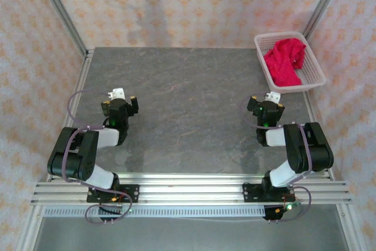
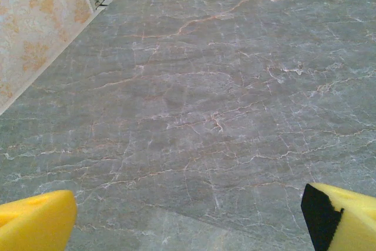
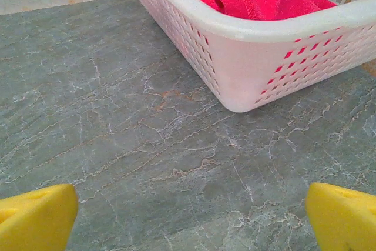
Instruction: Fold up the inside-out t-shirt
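Red inside-out t-shirt [image 1: 285,60] bunched in white basket [image 3: 264,27], desk [image 1: 188,92] 1 o'clock corner; likely light, limp, soft; pinch raised fold. Left claw [image 1: 120,100], right claw [image 1: 266,103] released, empty

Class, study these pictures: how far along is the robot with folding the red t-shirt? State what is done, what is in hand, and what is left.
Done: nothing; the t-shirt lies crumpled in the white basket on the table, far right. In hand: nothing; left gripper and right gripper are open and empty, the right facing the basket. Left: lifting it out, spreading it flat, folding it.
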Controlling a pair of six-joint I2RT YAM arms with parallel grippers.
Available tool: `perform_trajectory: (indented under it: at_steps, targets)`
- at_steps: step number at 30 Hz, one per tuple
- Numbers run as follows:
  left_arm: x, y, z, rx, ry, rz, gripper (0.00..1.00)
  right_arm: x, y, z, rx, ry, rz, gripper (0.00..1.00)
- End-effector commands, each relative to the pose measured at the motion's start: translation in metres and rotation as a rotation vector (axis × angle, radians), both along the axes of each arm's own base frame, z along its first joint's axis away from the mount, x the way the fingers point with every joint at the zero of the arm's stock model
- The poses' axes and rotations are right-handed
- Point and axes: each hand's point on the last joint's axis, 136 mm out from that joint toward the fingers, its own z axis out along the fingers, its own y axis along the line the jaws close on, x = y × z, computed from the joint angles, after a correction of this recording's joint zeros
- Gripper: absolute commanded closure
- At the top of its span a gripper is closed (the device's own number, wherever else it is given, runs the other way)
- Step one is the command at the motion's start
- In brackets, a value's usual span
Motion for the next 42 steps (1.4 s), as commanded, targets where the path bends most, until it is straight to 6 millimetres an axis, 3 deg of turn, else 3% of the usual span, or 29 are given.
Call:
perform_trajectory:
  at_steps: [1, 34, 36, 39, 42]
  targets:
    - [0.004, 0.0, 0.007, 0.011, -0.028, 0.001, 0.0, 0.008, 0.001, 0.012, -0.002, -0.04, 0.008, 0.01]
    - [0.005, -0.004, 0.008, 0.015, -0.025, -0.023, 0.0, 0.007, 0.001, 0.012, -0.004, -0.043, 0.008, 0.01]
    - [0.007, -0.01, 0.015, 0.03, -0.019, -0.05, 0.0, 0.004, -0.003, 0.023, -0.027, -0.081, -0.034, 0.01]
    - [0.002, -0.006, 0.045, 0.07, 0.019, 0.037, 0.0, -0.014, -0.01, 0.057, -0.087, -0.098, -0.15, 0.01]
    - [-0.015, -0.006, 0.072, -0.066, 0.098, 0.124, 0.0, -0.023, -0.027, 0.089, -0.012, -0.061, -0.316, 0.01]
